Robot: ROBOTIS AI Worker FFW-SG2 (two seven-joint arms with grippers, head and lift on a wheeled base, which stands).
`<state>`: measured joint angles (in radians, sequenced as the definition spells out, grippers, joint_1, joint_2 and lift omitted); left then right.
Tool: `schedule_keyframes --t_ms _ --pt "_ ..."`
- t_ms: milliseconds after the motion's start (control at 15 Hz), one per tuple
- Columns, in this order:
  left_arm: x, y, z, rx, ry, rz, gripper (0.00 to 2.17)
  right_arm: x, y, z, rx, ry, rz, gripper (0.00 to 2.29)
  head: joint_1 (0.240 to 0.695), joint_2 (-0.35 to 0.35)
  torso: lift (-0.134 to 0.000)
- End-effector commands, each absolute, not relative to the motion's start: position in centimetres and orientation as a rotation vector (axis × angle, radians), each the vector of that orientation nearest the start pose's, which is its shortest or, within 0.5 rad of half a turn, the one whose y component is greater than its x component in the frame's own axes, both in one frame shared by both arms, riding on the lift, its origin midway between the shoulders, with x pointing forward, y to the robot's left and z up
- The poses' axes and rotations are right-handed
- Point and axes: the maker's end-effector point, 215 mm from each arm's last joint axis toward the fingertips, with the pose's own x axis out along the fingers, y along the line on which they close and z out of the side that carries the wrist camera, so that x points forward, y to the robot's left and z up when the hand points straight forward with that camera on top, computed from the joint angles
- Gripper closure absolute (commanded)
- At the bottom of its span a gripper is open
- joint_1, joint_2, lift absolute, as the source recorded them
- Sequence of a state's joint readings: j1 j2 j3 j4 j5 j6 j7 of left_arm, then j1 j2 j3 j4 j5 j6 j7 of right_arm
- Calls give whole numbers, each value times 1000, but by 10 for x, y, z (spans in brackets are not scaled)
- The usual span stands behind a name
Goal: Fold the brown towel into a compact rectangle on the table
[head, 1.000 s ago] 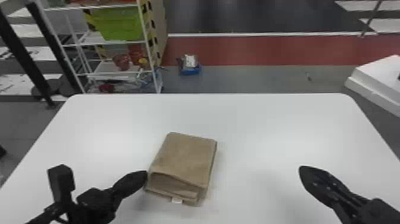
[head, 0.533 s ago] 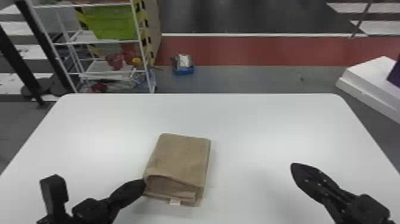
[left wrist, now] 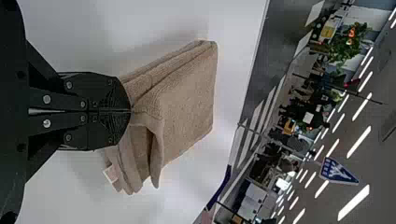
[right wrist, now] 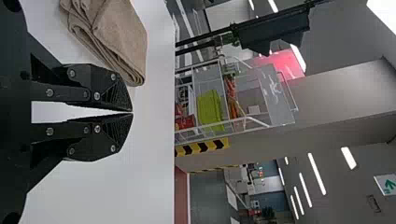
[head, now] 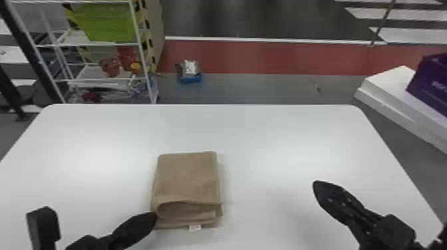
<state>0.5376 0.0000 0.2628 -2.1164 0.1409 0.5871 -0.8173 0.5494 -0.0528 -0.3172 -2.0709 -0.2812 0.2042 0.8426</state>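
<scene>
In the head view the brown towel (head: 188, 178) lies folded into a thick rectangle, left of the table's middle, its layered near side showing a small white tag. At its near-left corner is my left gripper (head: 153, 217). From the left wrist, that gripper (left wrist: 131, 111) is shut on the edge of the brown towel (left wrist: 187, 98), beside the opening between its layers. My right gripper (head: 317, 187) is well to the right of the towel, above the table. In the right wrist view its fingertips (right wrist: 132, 112) nearly meet with nothing between them; the towel (right wrist: 119, 35) lies beyond.
The white table (head: 266, 139) has bare surface behind and to the right of the towel. Past its far edge stand a white shelf rack (head: 143, 50) and a blue item (head: 191, 78) on the floor. A purple box (head: 429, 84) rests on a white surface at the right.
The towel has turned from slanted to nearly square with the table, its near-left corner drawn toward the robot along with my left gripper. The head view has shifted a little to the right.
</scene>
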Motion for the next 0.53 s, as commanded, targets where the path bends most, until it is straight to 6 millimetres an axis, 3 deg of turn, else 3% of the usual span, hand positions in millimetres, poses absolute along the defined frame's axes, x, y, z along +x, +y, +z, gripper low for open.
schedule_keyframes --t_ms 0,67,133,200,267,467 --pt "349 189 -429 -300 506 -580 1882 381 -227 -358 193 146 589 994 695 -53 -124" --pt "346 192 -426 -312 515 -574 1646 384 -229 -357 201 138 585 704 695 -56 -124" --pt "346 198 -418 -310 499 -568 1119 387 -230 -354 206 134 582 367 695 -58 -124" --pt "350 207 -403 -291 469 -553 205 392 -230 -349 210 128 576 130 695 -59 -124" --pt "352 216 -387 -280 438 -539 -2 398 -230 -342 214 123 566 63 695 -57 -124" --pt "367 242 -333 -224 305 -494 26 416 -233 -323 225 100 499 63 695 -23 -124"
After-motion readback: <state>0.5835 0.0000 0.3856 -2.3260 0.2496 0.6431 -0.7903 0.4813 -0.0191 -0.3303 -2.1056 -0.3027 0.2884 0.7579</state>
